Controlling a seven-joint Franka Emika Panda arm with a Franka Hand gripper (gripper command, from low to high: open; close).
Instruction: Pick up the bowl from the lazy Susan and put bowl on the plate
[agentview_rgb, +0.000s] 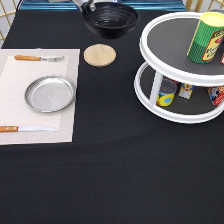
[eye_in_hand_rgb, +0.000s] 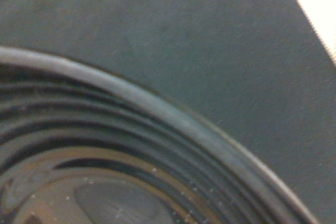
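Bowl (agentview_rgb: 110, 19) is off the lazy Susan (agentview_rgb: 170, 45), up top above the wooden disc (agentview_rgb: 99, 55), gripper (agentview_rgb: 88, 6) at its rim (grip unclear), plate (agentview_rgb: 50, 93) on the placemat (agentview_rgb: 30, 70) between knife (agentview_rgb: 25, 129) and fork (agentview_rgb: 39, 58).

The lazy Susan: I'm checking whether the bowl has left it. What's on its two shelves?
The lazy Susan carries a green can on top and small colourful containers below, partly hidden by the upper tier. The bowl is off it, at the exterior view's top.
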